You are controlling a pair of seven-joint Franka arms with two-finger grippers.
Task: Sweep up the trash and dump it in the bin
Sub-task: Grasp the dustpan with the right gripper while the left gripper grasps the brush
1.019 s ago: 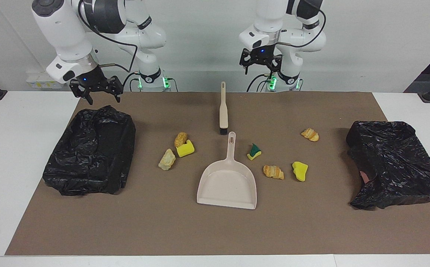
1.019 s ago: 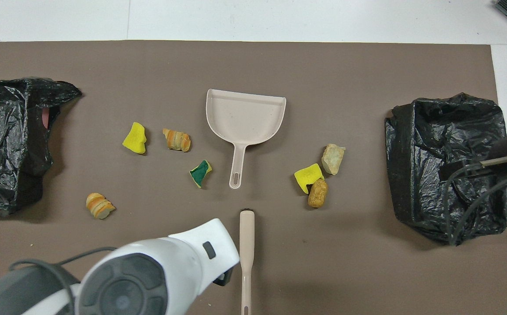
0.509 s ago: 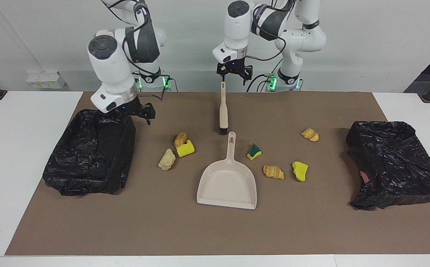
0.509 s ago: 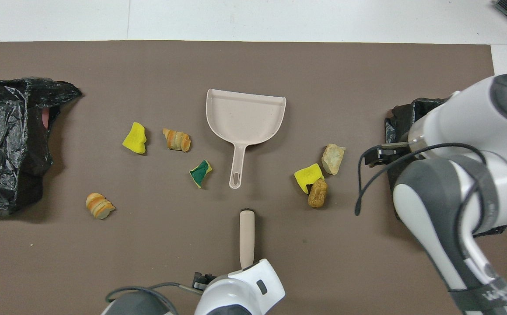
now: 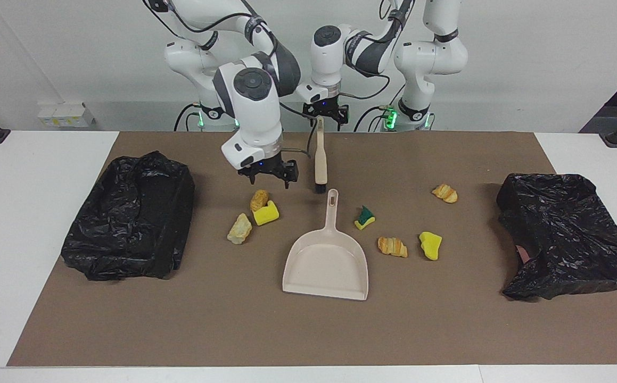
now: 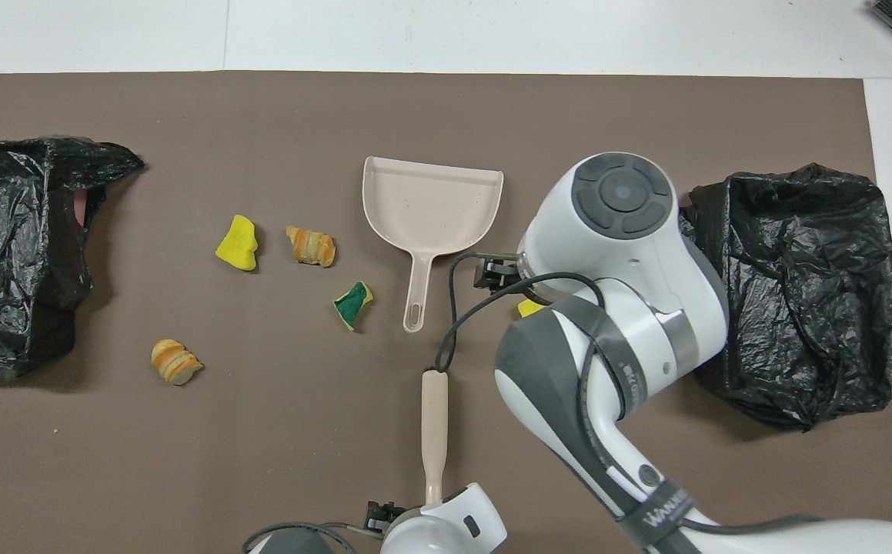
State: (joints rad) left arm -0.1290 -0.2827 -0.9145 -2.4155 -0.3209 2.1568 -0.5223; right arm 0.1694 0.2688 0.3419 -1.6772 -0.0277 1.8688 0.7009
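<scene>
Several bits of trash lie on the brown mat: a brown pastry (image 5: 258, 199), a yellow sponge (image 5: 266, 214) and a pale lump (image 5: 239, 229) toward the right arm's end. A green-topped sponge (image 5: 364, 217), two pastries (image 5: 392, 246) (image 5: 445, 192) and another yellow sponge (image 5: 430, 245) lie toward the left arm's end. The beige dustpan (image 5: 325, 266) lies in the middle, the beige brush (image 5: 319, 165) just nearer the robots. My left gripper (image 5: 323, 116) stands open above the brush handle's tip. My right gripper (image 5: 266, 175) hangs open over the mat beside the brown pastry.
A black-bagged bin (image 5: 130, 215) sits at the right arm's end of the mat and another (image 5: 564, 234) at the left arm's end. In the overhead view the right arm covers the three trash bits nearest it, except a sliver of yellow sponge (image 6: 529, 308).
The right arm swung from over its bin toward the middle and now hangs by the brown pastry. The left gripper moved over to the brush handle's tip and came down above it.
</scene>
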